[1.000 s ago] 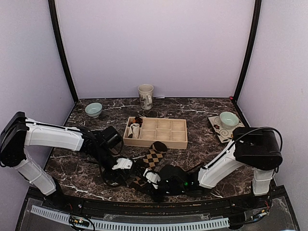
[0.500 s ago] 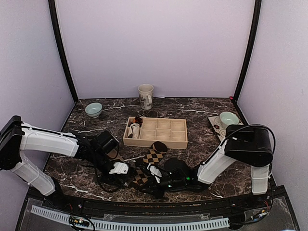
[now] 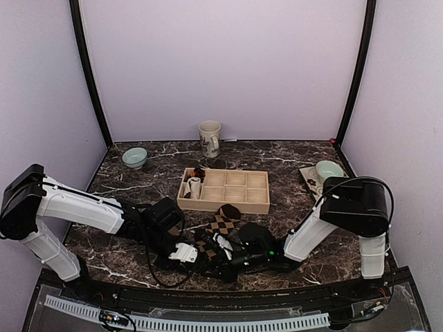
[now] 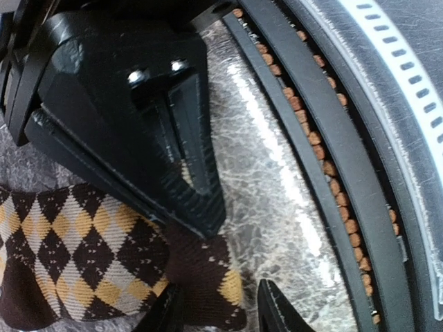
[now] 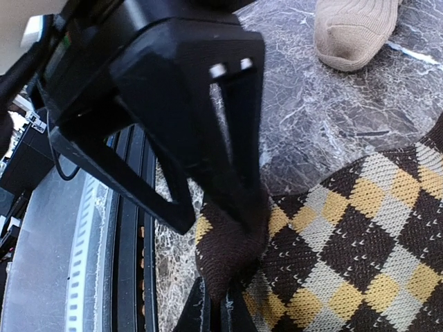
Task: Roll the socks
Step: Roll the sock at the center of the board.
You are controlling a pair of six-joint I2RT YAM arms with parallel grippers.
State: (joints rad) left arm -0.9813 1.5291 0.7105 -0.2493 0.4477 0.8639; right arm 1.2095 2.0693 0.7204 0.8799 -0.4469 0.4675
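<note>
Starting the roll: right gripper [image 5: 214, 308] is pinching the dark-brown, cream-diamond argyle fabric sock [image 5: 346, 256] at lower frame. Left gripper [image 4: 221, 315] is straddling its end, jaws apart, possibly loose; cannot tell. Next is calling for turning that end over.

A robot test booth in a lab: plain lavender walls [image 3: 221, 69] close three sides, with black posts [image 3: 90, 76] in the corners. A left arm [image 3: 76, 204] and a right arm [image 3: 315, 235] are bolted to the near edge of a dark marble worktop [image 3: 284, 155]. Household props sit staged on it: an argyle sock [image 3: 221, 225], a divided wooden tray [image 3: 259, 204], a mug [image 3: 209, 138] and a pale bowl [image 3: 134, 158].
</note>
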